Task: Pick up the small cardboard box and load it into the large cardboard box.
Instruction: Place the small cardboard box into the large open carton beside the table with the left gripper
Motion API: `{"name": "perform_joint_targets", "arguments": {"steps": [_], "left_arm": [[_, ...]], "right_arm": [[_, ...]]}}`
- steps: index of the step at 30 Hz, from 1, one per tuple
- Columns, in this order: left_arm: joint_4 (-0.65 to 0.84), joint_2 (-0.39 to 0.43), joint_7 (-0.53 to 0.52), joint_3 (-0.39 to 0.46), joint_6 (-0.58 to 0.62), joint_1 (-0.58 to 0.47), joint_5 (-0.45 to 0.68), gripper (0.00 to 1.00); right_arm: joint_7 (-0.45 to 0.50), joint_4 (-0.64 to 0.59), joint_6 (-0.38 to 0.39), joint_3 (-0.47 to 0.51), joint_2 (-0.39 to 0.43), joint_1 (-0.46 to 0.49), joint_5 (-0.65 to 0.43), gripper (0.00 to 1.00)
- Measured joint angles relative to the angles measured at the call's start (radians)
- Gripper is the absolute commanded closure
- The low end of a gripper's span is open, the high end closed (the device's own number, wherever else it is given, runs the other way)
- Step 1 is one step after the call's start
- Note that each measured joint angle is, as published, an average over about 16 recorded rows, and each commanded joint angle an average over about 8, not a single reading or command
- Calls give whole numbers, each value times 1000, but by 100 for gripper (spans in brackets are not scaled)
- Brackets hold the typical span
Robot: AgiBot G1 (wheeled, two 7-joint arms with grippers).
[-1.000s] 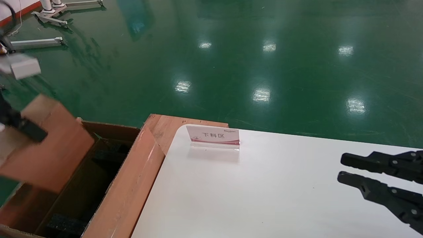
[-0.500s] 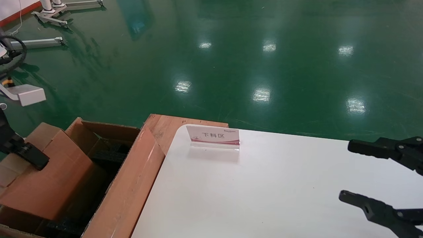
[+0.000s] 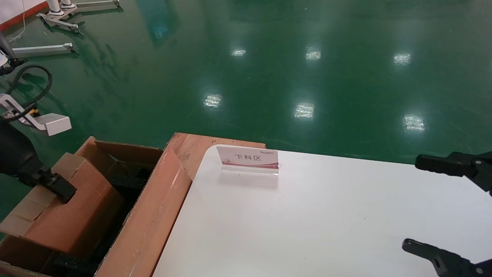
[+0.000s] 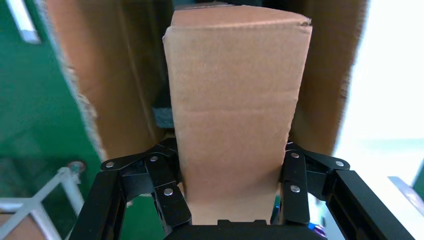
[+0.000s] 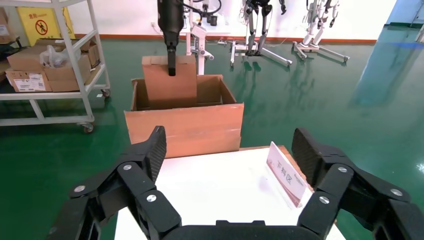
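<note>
Left pincer [image 4: 230,200]: clamping the small cardboard box [image 3: 73,209], lowering into the large cardboard box [image 3: 153,215].
Advice: descending straight, clearing flaps.
Right pincer [image 5: 230,170]: idling wide open, holding nothing, over tabletop [image 3: 307,215].

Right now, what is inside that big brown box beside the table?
The small cardboard box, held by the left gripper, stands in the large cardboard box. Black foam shows beneath; the bottom is mostly hidden.

White table [image 3: 326,223]; sign stand [image 3: 249,159] on it.
</note>
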Motion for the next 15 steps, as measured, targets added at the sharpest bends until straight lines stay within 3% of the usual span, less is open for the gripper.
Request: {"name": "perform_joint_targets", "arguments": {"steps": [15], "left_arm": [[187,30,92,-24,-41,183,-43,100]], "right_arm": [[0,0,0,-1,0,0,1,0]]}}
